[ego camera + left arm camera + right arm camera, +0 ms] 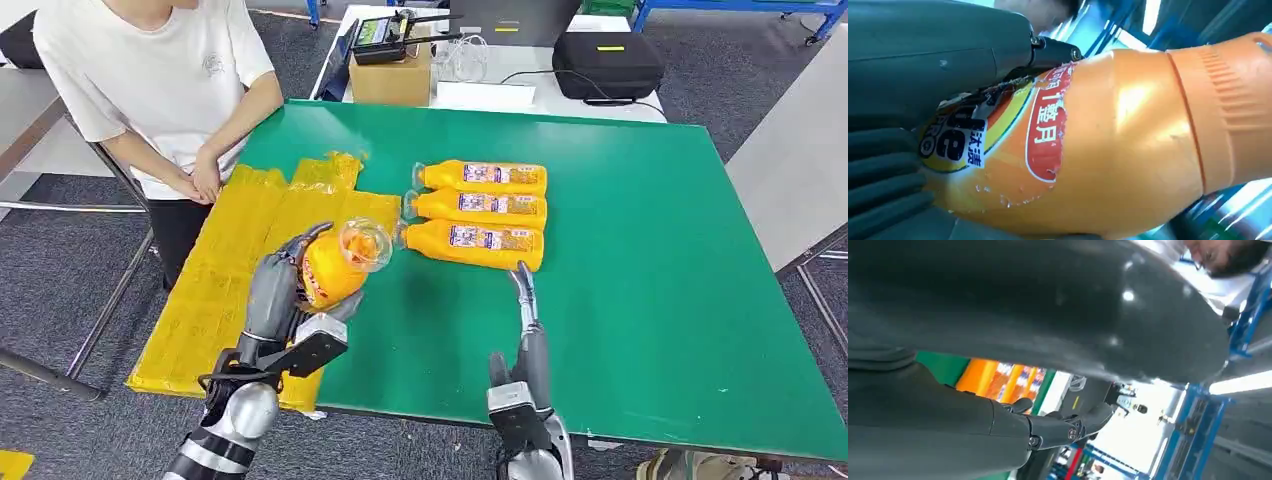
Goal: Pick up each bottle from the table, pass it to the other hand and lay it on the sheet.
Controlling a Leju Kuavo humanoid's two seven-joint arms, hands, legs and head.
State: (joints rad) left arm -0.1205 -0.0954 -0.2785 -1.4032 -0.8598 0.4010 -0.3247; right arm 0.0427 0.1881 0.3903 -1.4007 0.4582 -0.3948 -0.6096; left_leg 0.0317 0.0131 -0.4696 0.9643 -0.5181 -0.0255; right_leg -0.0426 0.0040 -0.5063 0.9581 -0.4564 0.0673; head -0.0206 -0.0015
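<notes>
An orange bottle (335, 265) is gripped by the left hand (285, 285) above the sheet's (225, 290) right edge; the right hand (527, 325) is held open, empty, over the tabletop's (650, 300) near edge.

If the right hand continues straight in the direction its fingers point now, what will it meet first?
Probably the nearest bottle of the three lying on the table. The right hand points toward its base end, though its height above the table is unclear.
</notes>
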